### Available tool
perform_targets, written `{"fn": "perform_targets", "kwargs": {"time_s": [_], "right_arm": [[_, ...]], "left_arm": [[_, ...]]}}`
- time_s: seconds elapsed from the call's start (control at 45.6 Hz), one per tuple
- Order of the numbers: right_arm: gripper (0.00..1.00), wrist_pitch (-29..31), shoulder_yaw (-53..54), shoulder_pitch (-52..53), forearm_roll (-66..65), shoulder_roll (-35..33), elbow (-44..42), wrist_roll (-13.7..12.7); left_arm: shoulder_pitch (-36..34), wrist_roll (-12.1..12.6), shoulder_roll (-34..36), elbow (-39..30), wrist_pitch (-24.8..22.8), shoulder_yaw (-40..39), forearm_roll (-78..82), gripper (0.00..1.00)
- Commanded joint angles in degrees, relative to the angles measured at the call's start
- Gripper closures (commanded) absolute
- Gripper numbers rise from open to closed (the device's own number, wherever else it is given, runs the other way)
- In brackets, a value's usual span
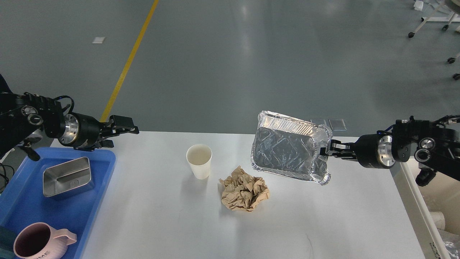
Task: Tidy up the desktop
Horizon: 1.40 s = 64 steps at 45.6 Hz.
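The white desktop carries a white paper cup and a crumpled ball of brown paper near its middle. My right gripper is shut on the right rim of a foil tray and holds it tilted above the desktop's far right part. My left gripper is open and empty over the desktop's far left corner, well left of the cup.
A blue plastic tray at the left holds a steel box and a pink mug. A white bin stands past the desktop's right edge.
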Motion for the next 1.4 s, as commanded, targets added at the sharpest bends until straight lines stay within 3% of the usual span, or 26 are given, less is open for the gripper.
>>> {"fn": "perform_targets", "kwargs": {"time_s": [0.0,0.461,1.053,1.119,1.229,1.382], "right_arm": [[1.0,0.09,-0.17,-0.11,0.0,0.06,-0.09,-0.03],[1.0,0.26,-0.88,-1.16,0.0,0.67,-0.09,-0.03],[1.0,-0.18,-0.79,-1.6,0.0,0.76,-0.7,-0.11],[1.0,-0.26,-0.7,-1.6,0.0,0.76,-0.7,-0.11],[1.0,-0.26,-0.61,-1.6,0.0,0.76,-0.7,-0.11],[1.0,-0.26,-0.53,-1.6,0.0,0.67,-0.7,-0.11]], "left_arm": [[-2.16,1.62,-8.46,5.94,-0.1,1.48,0.72,0.01],[-6.21,1.8,-27.72,20.35,1.22,7.28,0.98,0.01],[-4.89,2.07,-32.2,24.31,7.02,12.11,0.63,0.03],[-4.89,1.89,-33.09,25.19,7.81,13.43,0.8,0.13],[-4.89,1.8,-33.44,25.28,7.81,17.03,0.54,0.44],[-4.89,1.72,-33.97,25.28,7.81,18.88,0.81,0.65]]}}
